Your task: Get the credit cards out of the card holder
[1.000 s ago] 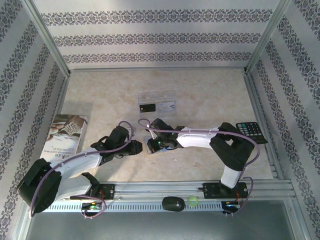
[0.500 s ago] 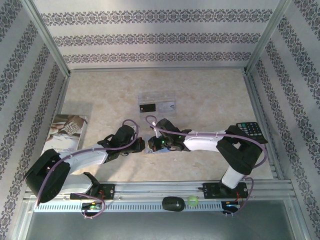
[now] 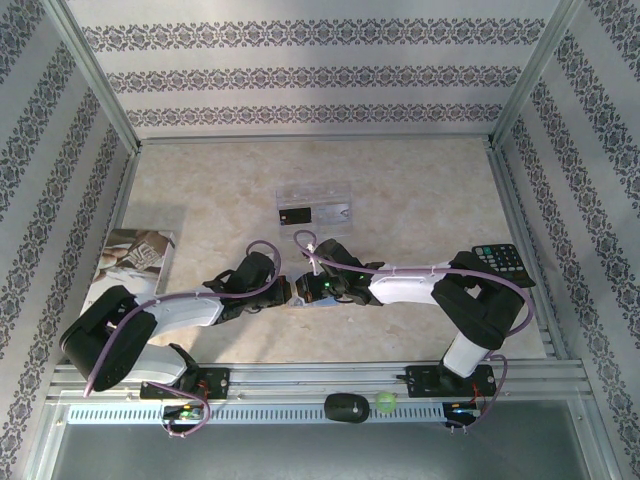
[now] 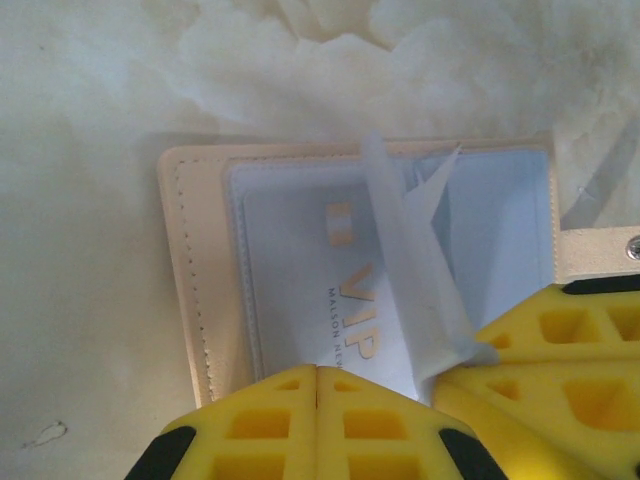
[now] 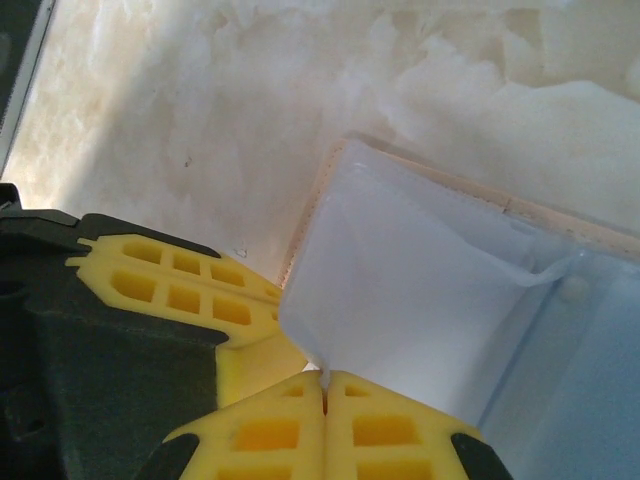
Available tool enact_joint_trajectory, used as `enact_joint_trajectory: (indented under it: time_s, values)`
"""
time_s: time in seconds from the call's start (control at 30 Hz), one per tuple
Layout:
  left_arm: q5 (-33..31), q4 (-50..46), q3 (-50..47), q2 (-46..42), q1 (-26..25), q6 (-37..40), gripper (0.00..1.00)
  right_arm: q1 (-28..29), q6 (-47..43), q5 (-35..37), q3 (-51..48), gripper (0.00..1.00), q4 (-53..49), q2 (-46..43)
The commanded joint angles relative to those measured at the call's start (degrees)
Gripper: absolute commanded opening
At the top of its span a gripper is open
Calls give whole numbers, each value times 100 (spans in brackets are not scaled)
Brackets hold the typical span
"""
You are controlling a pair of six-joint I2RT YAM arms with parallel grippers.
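Top external view, left to right: printed booklet [image 3: 130, 262] flat on the desk [image 3: 420, 190] by the left wall, its near corner cut off behind the left arm. Next, left gripper [image 3: 284, 291] and right gripper [image 3: 306, 292] nose to nose near the desk's middle, with the card holder [image 3: 298, 303] under them and almost wholly covered, a pale sliver just made out. Behind them, a clear tray [image 3: 315, 198] with a black card [image 3: 293, 214] and a pale card [image 3: 337, 212] lying flat in it, marks too small to read. Far right, a black keypad device [image 3: 500, 262], partly overlapped by the right arm. Left wrist view: holder lying open, tan stitched border on the left, pale blue-grey inside, a whitish VIP card [image 4: 300, 270] with gold lettering in its pocket, lower edge hidden behind the yellow fingers [image 4: 270, 425]. Left gripper closed, tips pressed together at the holder's near edge; cannot tell whether anything is pinched between them. To the right, a clear sleeve [image 4: 415, 280] standing up creased from the holder, its end meeting the right gripper's fingers [image 4: 560, 345]. Right wrist view: right gripper closed on the corner of that sleeve, raised off the holder; rest of the holder cut off at the frame's right edge.
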Motion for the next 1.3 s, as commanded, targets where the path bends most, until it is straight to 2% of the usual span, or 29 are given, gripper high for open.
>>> enact_joint_trajectory:
  time_s: [0.0,0.4,0.53,0.63,0.77,0.83,0.97,1.07,1.17,1.27]
  values:
    - [-111,28,-11,33,-100,-130,0,-53,106,13,-99,0,189,-122]
    - [-130,-604,131,434,-136,-279,0,-46,266,202,-303,0,154,-270]
    - [-78,-714,98,422,-136,-293,0,-46,599,747,-499,0,-189,-630]
    - [-30,-704,33,379,-140,-298,0,-36,953,1499,-555,0,-974,-960]
    - [-34,-709,-12,309,-178,-308,0,-10,1625,2623,-710,26,-1980,-1525]
    - [-72,-738,8,230,-212,-264,0,22,1584,2940,-843,34,-1996,-2002]
    - [-106,-705,-12,164,-257,-244,0,36,512,2484,-449,35,-1811,-2365]
    - [-66,-639,-20,168,-257,-235,0,-120,96,1281,134,28,-1864,-1818]
    - [-67,-644,-9,175,-251,-235,0,-81,49,490,504,20,-1746,-1126]
    - [-97,-697,18,160,-252,-200,0,-87,256,449,503,15,-1726,-727]
